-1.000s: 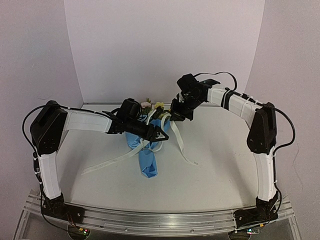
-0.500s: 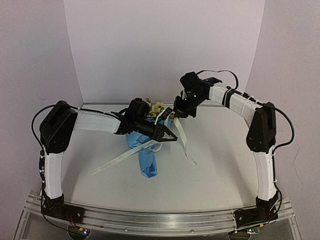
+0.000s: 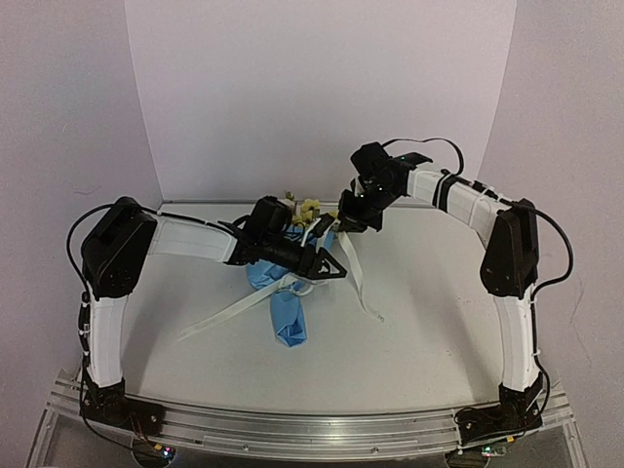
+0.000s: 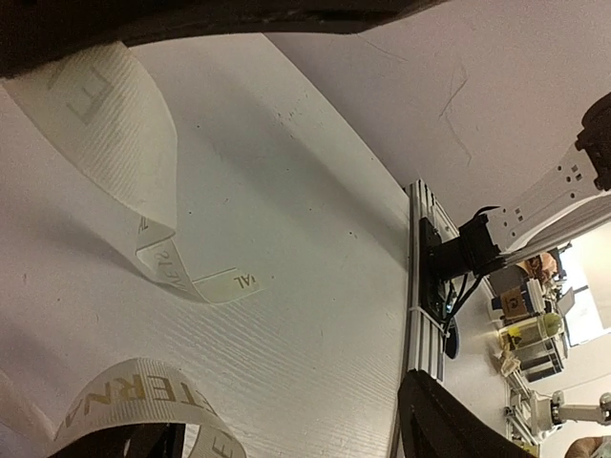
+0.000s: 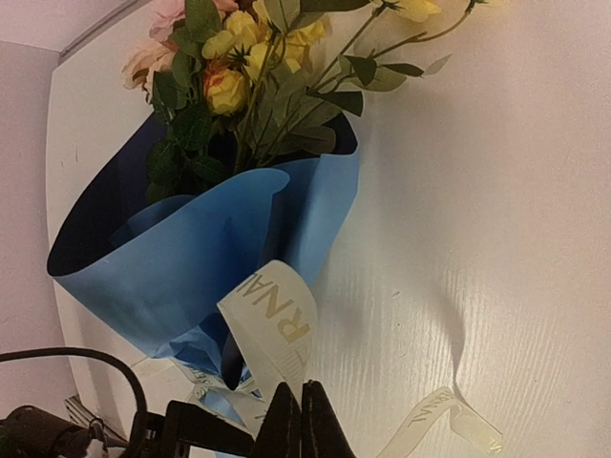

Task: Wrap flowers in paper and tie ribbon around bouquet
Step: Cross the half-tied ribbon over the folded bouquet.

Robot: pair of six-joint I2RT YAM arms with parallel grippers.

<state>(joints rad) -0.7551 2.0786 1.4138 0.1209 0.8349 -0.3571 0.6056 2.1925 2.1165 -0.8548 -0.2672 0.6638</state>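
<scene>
**Top view.** The bouquet (image 3: 285,310) lies on the white counter (image 3: 429,322) between my two arms. Its narrow end points toward my bases and its wide rim toward the back wall.

**Right wrist view.** The paper (image 5: 191,267) forms a bright blue cone with a darker blue inner face. The flowers (image 5: 239,76), yellow and pale pink with dark green leaves, reach out past the rim over the counter. The ribbon (image 5: 277,320), cream with pale printed letters, meets the cone at its narrow waist. I cannot tell whether it passes fully around.

**Ribbon strands.** One strand runs across the counter to the left and toward the near edge. Another trails to the right of the cone and ends in a curled tip.

**Tools.** My right tool (image 5: 298,391) sits just right of the rim. Its fingers are pressed together, pinching a loop of the ribbon that rises from the waist. My left arm crosses over the upper cone, which puts my left tool (image 3: 333,269) just right of it. The fingers (image 4: 449,425) of this tool stand wide apart. Loose ribbon curls in the gap between them, and nothing is clamped.
</scene>
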